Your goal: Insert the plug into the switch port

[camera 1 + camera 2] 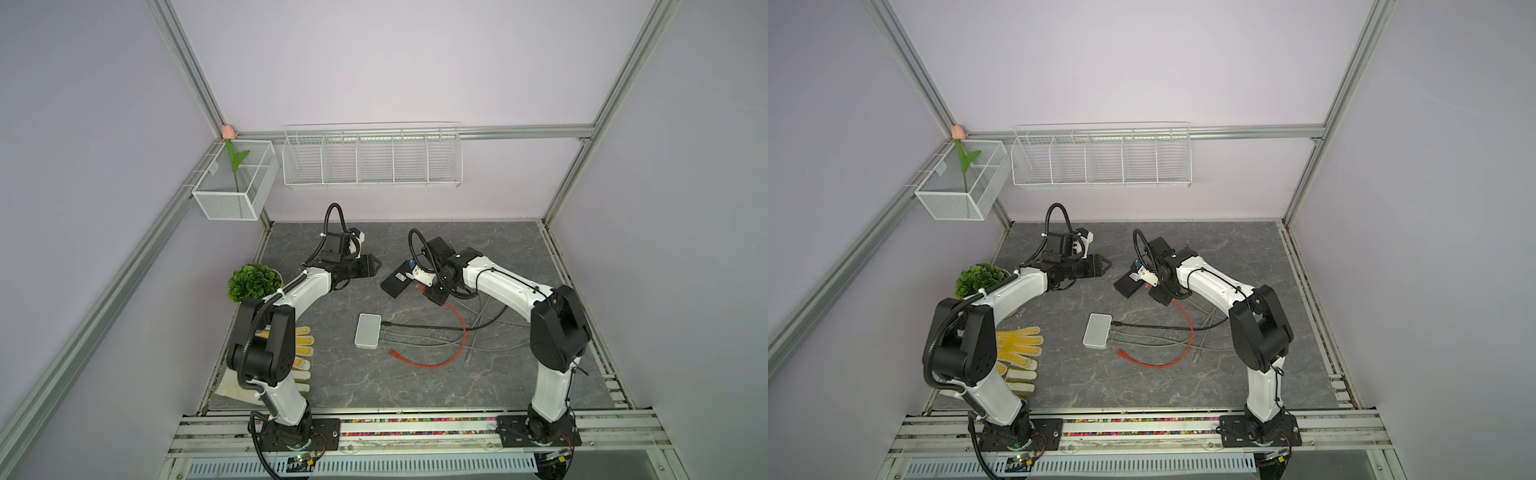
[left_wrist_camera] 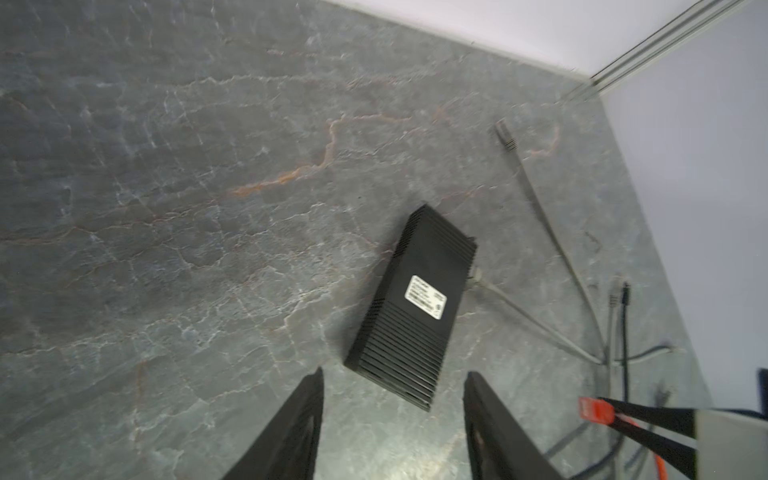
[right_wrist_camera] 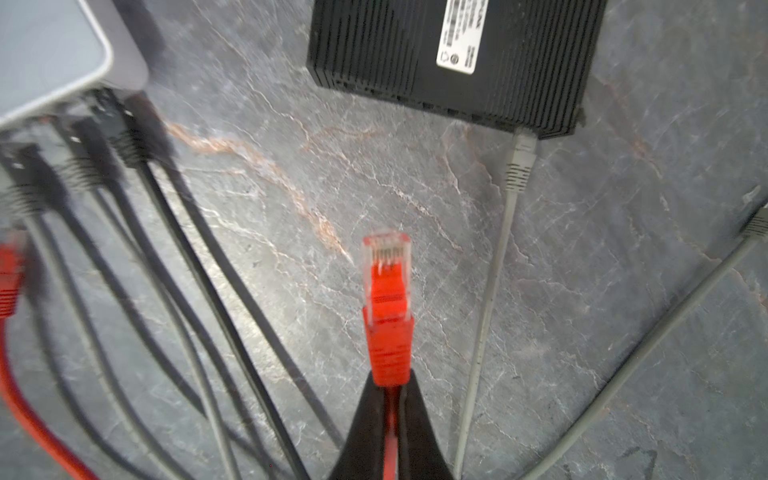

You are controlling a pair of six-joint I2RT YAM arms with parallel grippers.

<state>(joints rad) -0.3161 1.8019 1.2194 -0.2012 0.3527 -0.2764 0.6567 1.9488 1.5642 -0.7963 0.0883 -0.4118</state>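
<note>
The right fingers (image 3: 365, 424) are clenched on the boot of the red plug (image 3: 387, 299). Its clear tip sticks out past them and points at the long side of the black switch (image 3: 449, 54) where the ports are. The plug stops short of the switch, with a strip of bare tabletop (image 3: 291, 199) showing between tip and ports, so it sits in no port. On that same side of the switch, near a corner, a grey cable (image 3: 517, 166) is already plugged in.

The left fingers (image 2: 291, 428) are released, spread apart with nothing between them. They are near the short end of the switch farthest from the grey cable and do not touch it.

From the right fingers the red cable (image 1: 457, 332) runs away from the switch in a wide curve. Its other end lies on the tabletop just beside a white box (image 1: 368, 330). That box sits well apart from the switch, on the switch's port side, with several dark and grey cables plugged into it.

A green plant (image 1: 253, 282) and a pair of yellow-dotted gloves (image 1: 303, 349) lie well away from the switch, past the left arm.
</note>
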